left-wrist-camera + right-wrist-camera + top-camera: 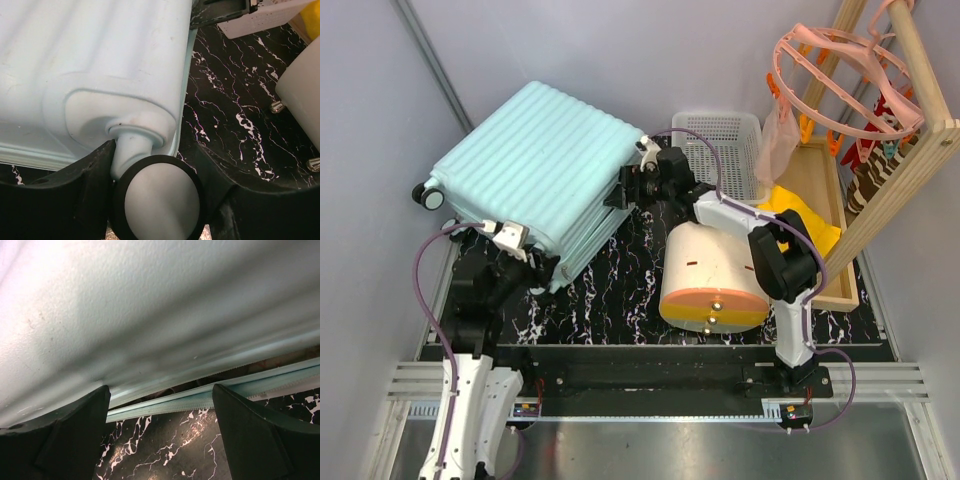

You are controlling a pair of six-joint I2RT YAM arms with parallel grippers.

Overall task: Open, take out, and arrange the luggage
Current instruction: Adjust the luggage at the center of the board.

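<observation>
The luggage, a pale mint-blue ribbed hard-shell suitcase, lies flat and skewed at the back left of the black marble mat. My left gripper is at its near corner, and in the left wrist view its fingers close around a grey wheel of the luggage. My right gripper is open at the luggage's right edge. In the right wrist view the shell fills the top, with the zip seam parted a crack between the fingers.
A cream cylinder with an orange end lies under my right arm. A white mesh basket stands behind it. A wooden rack with yellow cloth and a pink hanger ring are on the right. Another luggage wheel sticks out left.
</observation>
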